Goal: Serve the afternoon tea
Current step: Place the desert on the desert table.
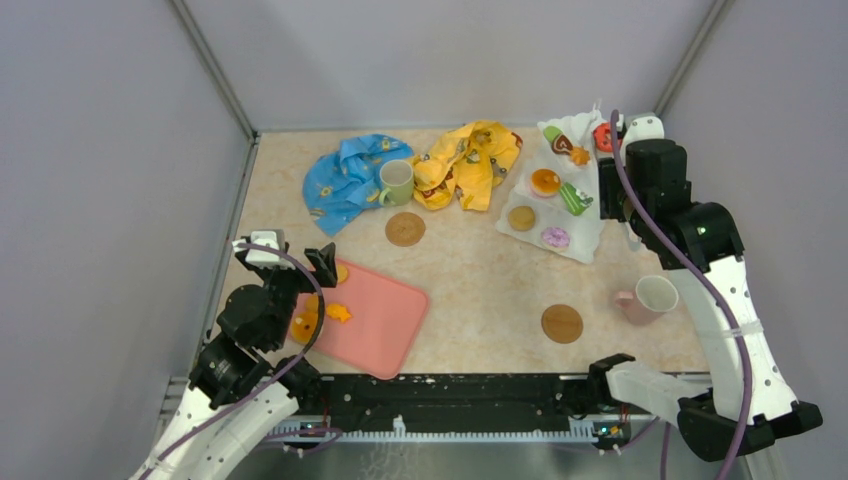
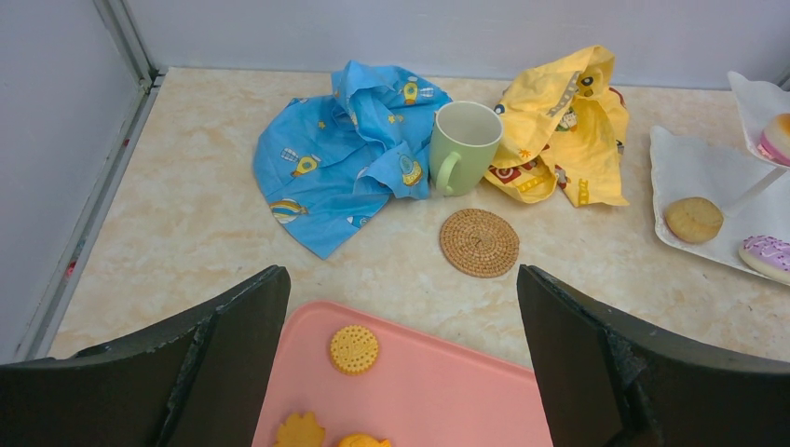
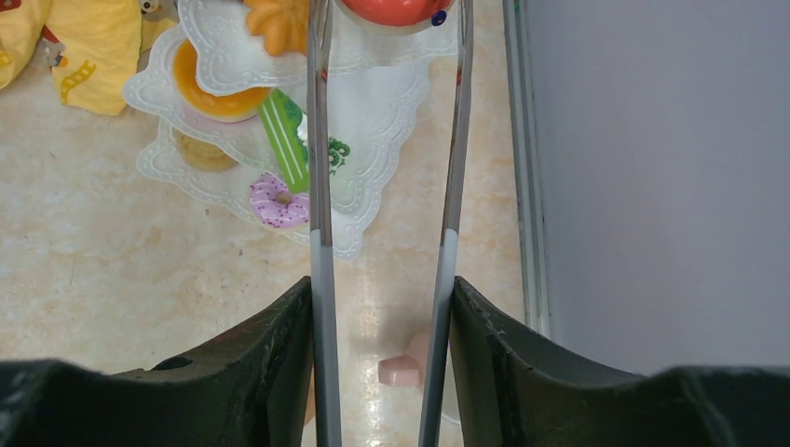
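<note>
The white three-tier stand stands at the back right with several toy pastries on it, among them a pink donut and a red one. My right gripper is above it, half open around the two rods of its wire handle. My left gripper hangs wide open over the far corner of the pink tray, holding nothing. A round biscuit and three more orange pastries lie there. The pale green mug stands between the cloths, a coaster before it. The pink mug and the second coaster sit at the near right.
A blue cloth and a yellow cloth lie crumpled at the back. Grey walls close in the table on the left, back and right. The stand is close to the right wall.
</note>
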`<state>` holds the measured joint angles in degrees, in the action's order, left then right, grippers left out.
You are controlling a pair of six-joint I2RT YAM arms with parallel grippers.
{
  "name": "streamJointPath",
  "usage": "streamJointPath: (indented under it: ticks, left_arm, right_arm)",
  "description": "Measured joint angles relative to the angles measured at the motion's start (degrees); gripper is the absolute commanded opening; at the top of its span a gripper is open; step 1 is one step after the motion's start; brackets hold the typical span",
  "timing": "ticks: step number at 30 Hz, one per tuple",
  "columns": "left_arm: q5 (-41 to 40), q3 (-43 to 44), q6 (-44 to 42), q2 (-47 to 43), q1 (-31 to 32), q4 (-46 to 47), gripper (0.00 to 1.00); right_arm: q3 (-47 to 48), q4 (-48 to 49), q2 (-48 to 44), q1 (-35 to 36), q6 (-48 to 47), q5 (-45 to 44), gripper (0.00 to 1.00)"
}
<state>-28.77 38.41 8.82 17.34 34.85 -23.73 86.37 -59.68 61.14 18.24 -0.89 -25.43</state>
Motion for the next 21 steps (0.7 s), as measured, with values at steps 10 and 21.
streamJointPath:
  ticks: [10, 21]
  left_arm:
    - [-0.1, 0.0, 0.0, 0.0, 0.0, 0.0, 0.99]
    - [-0.2, 0.0, 0.0, 0.0, 0.0, 0.0, 0.99]
  right_arm:
    - [-0.1, 0.0, -0.5, 0.0, 0.0, 0.0, 0.53]
    - [-0.6, -0.1, -1.2, 0.0, 0.0, -0.1, 0.53]
